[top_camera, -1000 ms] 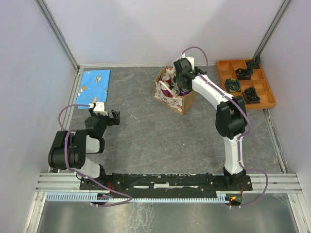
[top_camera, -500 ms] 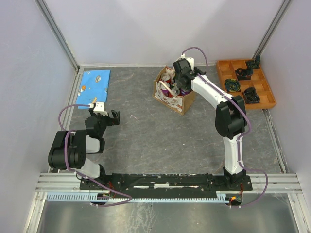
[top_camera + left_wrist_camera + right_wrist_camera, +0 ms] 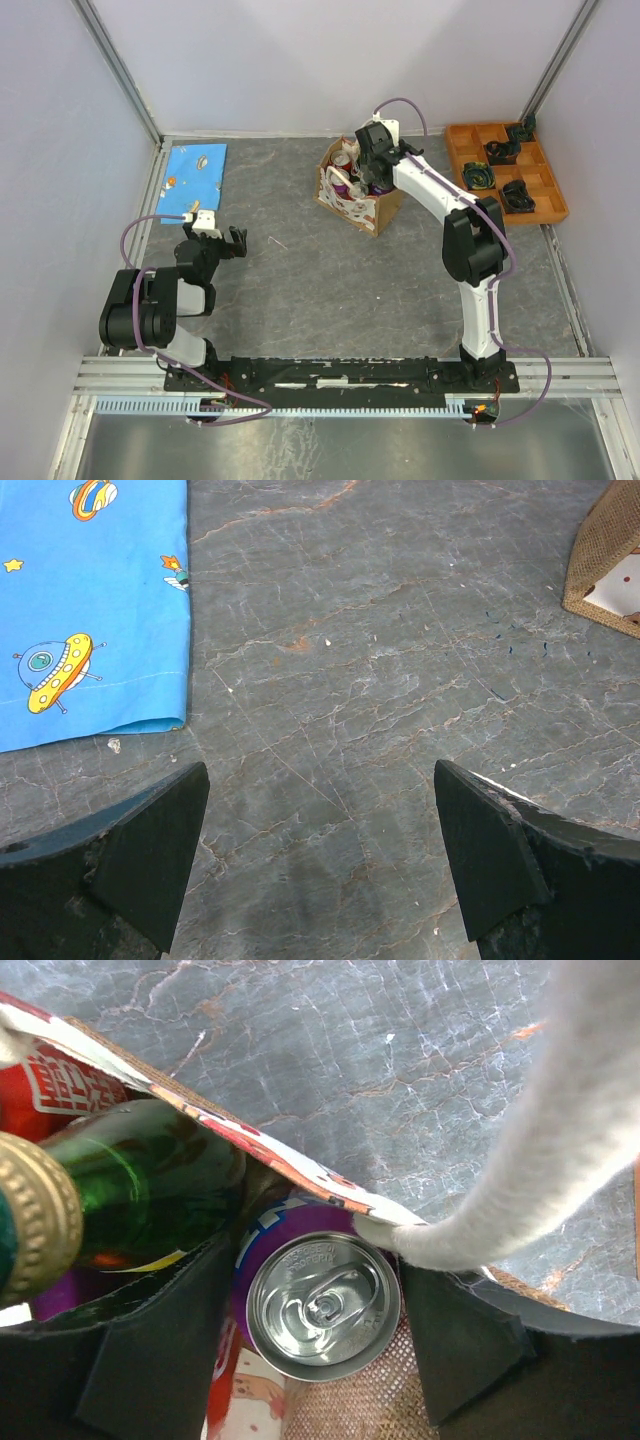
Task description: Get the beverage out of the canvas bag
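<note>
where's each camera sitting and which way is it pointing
Top: above and behind the bases, looking down at the table; shows left hand and right hand.
Left wrist: looks down at table and cloth; own fingers show.
Right wrist: looks down into bag at can; own fingers show.
Shared: bag, all three; cloth, top and left wrist.

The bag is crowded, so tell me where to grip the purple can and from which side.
Grip the purple can by its side wall below the rim, straight down from above: it stands upright, with the green bottle and white handle crowding it.
</note>
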`<action>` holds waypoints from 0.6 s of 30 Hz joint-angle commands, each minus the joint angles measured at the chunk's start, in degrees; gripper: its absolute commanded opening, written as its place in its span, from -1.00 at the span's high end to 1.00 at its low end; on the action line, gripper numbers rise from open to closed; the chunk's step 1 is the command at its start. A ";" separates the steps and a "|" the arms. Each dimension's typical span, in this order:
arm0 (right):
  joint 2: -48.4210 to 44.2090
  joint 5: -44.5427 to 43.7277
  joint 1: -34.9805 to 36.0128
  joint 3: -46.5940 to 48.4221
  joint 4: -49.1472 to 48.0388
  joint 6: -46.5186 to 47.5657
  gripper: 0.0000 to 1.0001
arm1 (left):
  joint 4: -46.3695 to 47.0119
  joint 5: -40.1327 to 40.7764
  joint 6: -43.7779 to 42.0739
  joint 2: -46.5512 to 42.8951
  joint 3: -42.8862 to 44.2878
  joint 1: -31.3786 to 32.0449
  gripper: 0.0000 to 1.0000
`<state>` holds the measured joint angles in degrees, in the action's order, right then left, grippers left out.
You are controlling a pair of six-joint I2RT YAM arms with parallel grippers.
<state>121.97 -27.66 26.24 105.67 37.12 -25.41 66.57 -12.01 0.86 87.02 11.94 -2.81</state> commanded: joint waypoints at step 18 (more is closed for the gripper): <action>6.20 -4.70 0.91 -2.86 10.59 5.63 -0.53 | 3.53 1.02 -0.87 0.22 0.44 -0.18 -0.99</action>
<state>122.76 -32.53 28.25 104.09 36.95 -20.47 66.57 -12.03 0.86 87.05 11.94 -2.81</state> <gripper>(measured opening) 0.777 0.992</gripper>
